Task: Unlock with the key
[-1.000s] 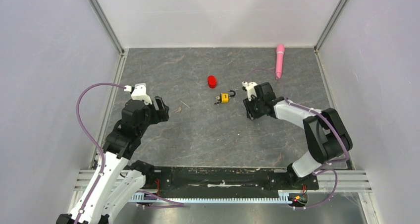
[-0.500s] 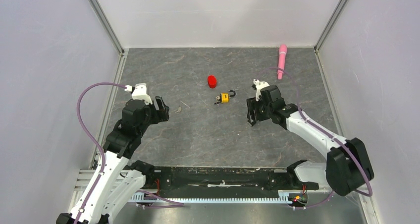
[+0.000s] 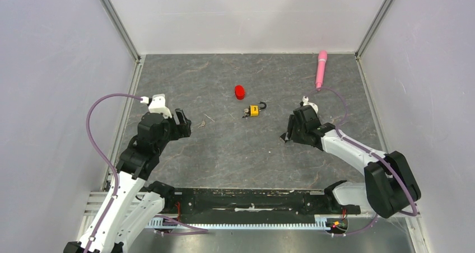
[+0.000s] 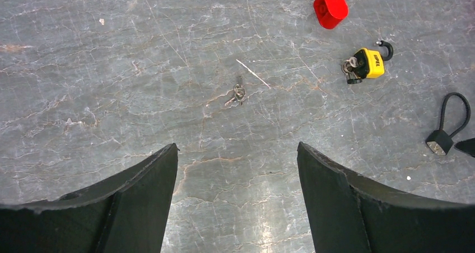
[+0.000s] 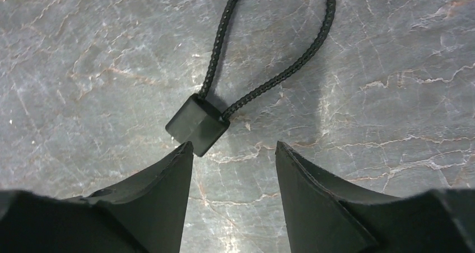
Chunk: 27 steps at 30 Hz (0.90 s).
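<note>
Risks, nearest first: the right gripper (image 5: 232, 146) hangs low over the black padlock, a block with a long braided cable shackle, which has a part in the job; closing or pushing forward here would likely snag the block or drag the loop toward the yellow lock. The left gripper (image 4: 236, 148) faces the tiny silvery-grey metal key (image 4: 239, 92), which lies loose and flat on the grey stone-patterned table (image 4: 84, 68), ahead of that gripper and well apart from it; being so thin, it would probably be hard to pinch and could skid or twist out of a grip. Farther off sits the small yellow padlock with a black shackle (image 4: 371, 62); its shackle seems already swung open, with more silvery metal at its bottom end, perhaps another key, too small to tell; light and unfixed, it would likely slide if pushed with nothing steadying it. Beyond lie the small red plastic cap (image 4: 330, 5) and the pink pen (image 3: 321, 68), both well clear.

The right gripper's black fingers (image 5: 151, 197) stand partly spread with nothing between them; one tip is touching or just beside the block, I cannot tell which. The left gripper's fingers (image 4: 347, 208) are spread wide, empty, touching nothing.
</note>
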### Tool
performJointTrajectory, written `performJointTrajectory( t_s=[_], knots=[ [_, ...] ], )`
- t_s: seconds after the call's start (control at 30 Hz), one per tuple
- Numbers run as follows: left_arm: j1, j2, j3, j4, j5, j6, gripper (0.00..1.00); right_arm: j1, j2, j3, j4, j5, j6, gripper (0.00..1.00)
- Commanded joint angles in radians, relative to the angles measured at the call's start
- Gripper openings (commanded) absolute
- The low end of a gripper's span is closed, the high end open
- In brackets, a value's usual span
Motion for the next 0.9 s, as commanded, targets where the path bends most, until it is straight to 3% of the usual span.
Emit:
performJointTrajectory(
  t_s=[0.0, 0.2, 0.4, 0.6, 0.87],
  knots=[
    [-0.003, -0.013, -0.007, 0.019, 0.014, 0.063, 0.82, -0.003, 0.034, 0.011, 0.076, 0.077, 0.103, 0.57],
    [-0.003, -0.016, -0.008, 0.02, 0.015, 0.063, 0.82, -0.017, 0.1, 0.02, 0.117, 0.112, 0.116, 0.46],
    [-0.003, -0.015, -0.007, 0.02, 0.016, 0.064, 0.82, -0.03, 0.162, 0.02, 0.158, 0.108, 0.115, 0.42],
    [-0.003, -0.009, -0.007, 0.02, 0.018, 0.065, 0.82, -0.047, 0.206, 0.056, 0.172, 0.104, 0.065, 0.29],
    [-0.003, -0.006, -0.008, 0.019, 0.018, 0.065, 0.82, -0.073, 0.213, 0.098, 0.162, 0.053, -0.069, 0.27]
  ],
)
